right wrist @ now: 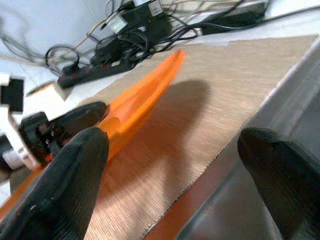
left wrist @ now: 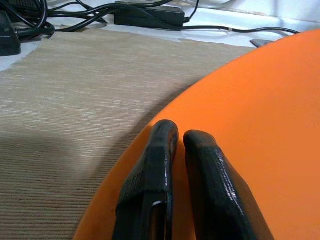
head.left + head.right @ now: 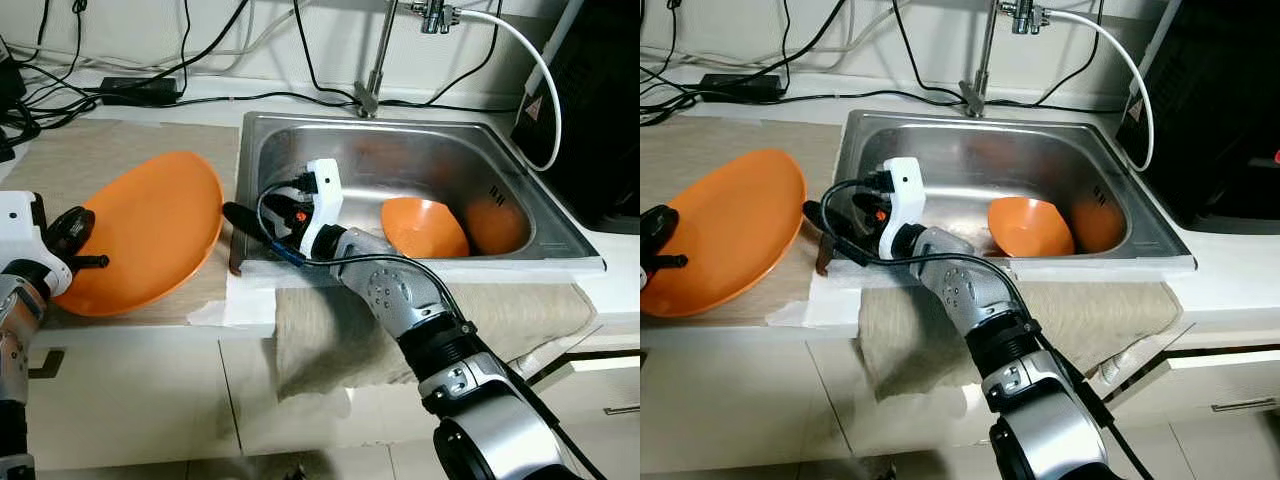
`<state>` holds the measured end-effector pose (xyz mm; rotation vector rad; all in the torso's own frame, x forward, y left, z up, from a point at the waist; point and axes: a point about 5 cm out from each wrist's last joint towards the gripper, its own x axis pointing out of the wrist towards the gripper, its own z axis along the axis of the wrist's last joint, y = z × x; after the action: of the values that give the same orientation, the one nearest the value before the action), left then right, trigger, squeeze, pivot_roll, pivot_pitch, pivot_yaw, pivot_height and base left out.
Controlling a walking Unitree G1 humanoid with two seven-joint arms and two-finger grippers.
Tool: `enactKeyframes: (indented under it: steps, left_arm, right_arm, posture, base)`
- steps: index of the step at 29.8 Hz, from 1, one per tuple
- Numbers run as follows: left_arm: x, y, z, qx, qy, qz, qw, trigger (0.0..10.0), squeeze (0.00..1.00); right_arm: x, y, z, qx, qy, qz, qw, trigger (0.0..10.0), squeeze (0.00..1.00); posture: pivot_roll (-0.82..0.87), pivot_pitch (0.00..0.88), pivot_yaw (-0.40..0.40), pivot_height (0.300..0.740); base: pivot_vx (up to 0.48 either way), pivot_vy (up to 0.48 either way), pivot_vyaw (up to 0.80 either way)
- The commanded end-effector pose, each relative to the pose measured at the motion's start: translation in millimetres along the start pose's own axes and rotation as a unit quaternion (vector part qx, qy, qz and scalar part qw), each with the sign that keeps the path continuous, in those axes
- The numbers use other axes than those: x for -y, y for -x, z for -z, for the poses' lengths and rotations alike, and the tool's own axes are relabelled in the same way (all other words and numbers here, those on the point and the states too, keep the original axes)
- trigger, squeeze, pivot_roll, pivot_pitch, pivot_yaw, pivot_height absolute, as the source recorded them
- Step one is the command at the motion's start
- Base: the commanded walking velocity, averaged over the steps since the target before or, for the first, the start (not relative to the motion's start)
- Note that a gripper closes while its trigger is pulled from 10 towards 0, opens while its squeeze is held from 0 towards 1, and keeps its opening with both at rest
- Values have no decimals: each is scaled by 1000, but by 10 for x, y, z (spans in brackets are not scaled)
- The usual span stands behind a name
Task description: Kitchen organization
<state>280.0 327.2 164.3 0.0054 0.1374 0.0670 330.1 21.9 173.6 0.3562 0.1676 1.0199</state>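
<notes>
A large orange plate rests tilted on the beige mat left of the sink, its right edge raised. My left gripper is shut on the plate's left rim; in the left wrist view its fingers lie close together on the orange surface. My right gripper stands open at the sink's front left corner, facing the plate, with nothing between its fingers. A small orange bowl lies tipped inside the steel sink.
A faucet with a white hose stands behind the sink. Cables and a power adapter run along the back wall. A beige towel hangs over the counter front. A black appliance stands at the right.
</notes>
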Motion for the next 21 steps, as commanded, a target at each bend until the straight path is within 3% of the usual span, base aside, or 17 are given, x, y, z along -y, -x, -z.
enactKeyframes:
  steps: [1, 7, 11, 13, 18, 21]
  left_arm:
    - [63, -1, 365, -80, 24, 5, 997, 10000, 0]
    - [76, -20, 360, -78, 24, 6, 997, 10000, 0]
    - [78, -6, 362, -75, 27, 4, 997, 10000, 0]
    - [78, 0, 365, -75, 27, 4, 997, 10000, 0]
    - [59, 33, 386, -77, 28, -1, 997, 10000, 0]
    - [50, 38, 387, -78, 28, -2, 997, 10000, 0]
  right_arm:
    - [-483, -319, -208, 10, 49, -100, 994, 10000, 0]
    - [-441, -285, -204, -34, 106, -136, 985, 10000, 0]
    - [-432, -269, -184, -48, 121, -148, 980, 10000, 0]
    - [-427, -265, -180, -50, 120, -148, 980, 10000, 0]
    - [-362, -276, -161, -44, 57, -121, 990, 10000, 0]
    - [-337, -292, -178, -33, 42, -108, 993, 10000, 0]
  posture:
    - [155, 0, -111, 740]
    - [156, 0, -112, 740]
    - [165, 0, -122, 740]
    - [165, 0, -123, 740]
    - [170, 1, -123, 740]
    - [168, 2, -117, 740]
  base:
    - [0, 0, 0]
    - [0, 0, 0]
    - [0, 0, 0]
    - [0, 0, 0]
    - [0, 0, 0]
    - [0, 0, 0]
